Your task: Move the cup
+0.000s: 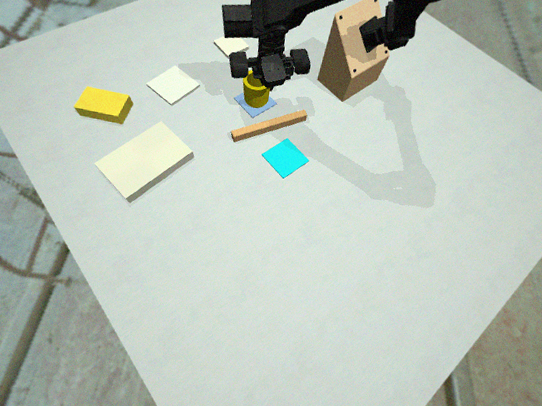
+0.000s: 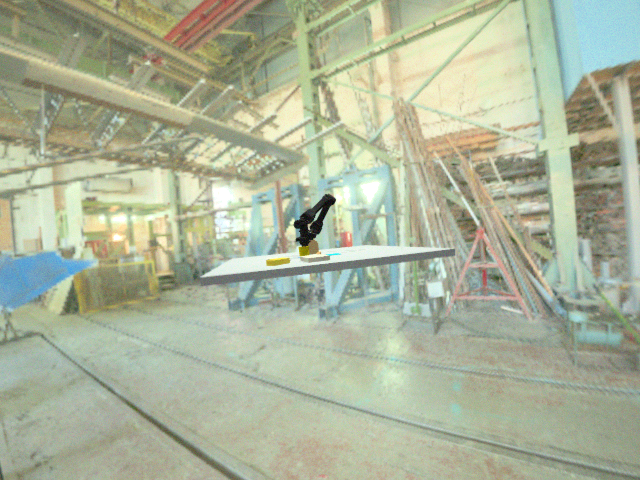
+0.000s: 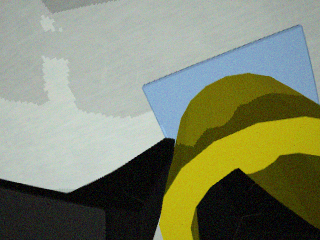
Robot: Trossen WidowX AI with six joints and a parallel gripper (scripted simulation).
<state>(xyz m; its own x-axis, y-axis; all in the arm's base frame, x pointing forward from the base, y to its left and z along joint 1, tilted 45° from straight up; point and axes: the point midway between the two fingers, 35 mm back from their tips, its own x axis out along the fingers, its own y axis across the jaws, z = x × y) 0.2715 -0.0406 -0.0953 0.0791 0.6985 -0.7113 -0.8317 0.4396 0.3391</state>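
Note:
The yellow cup point(image 1: 256, 96) point(image 2: 303, 251) point(image 3: 225, 150) stands upright on the blue pad point(image 1: 254, 112) point(image 3: 280, 55). My gripper point(image 1: 258, 82) point(image 3: 186, 150) is shut on the cup's wall, with one black finger inside the cup and the other outside in the wrist view. The marbles cannot be seen; the finger and the rim hide the inside of the cup. The cyan pad point(image 1: 284, 157) point(image 2: 333, 254) lies flat nearer to the top view, beyond the wooden bar from the cup.
A wooden bar point(image 1: 269, 125) lies between the two pads. A cream slab point(image 1: 144, 159), a yellow block point(image 1: 102, 103) and a white square point(image 1: 173, 84) lie to the left. Another pale square point(image 1: 229, 45) lies behind the cup. A wooden wedge point(image 1: 336, 69) stands at the back right.

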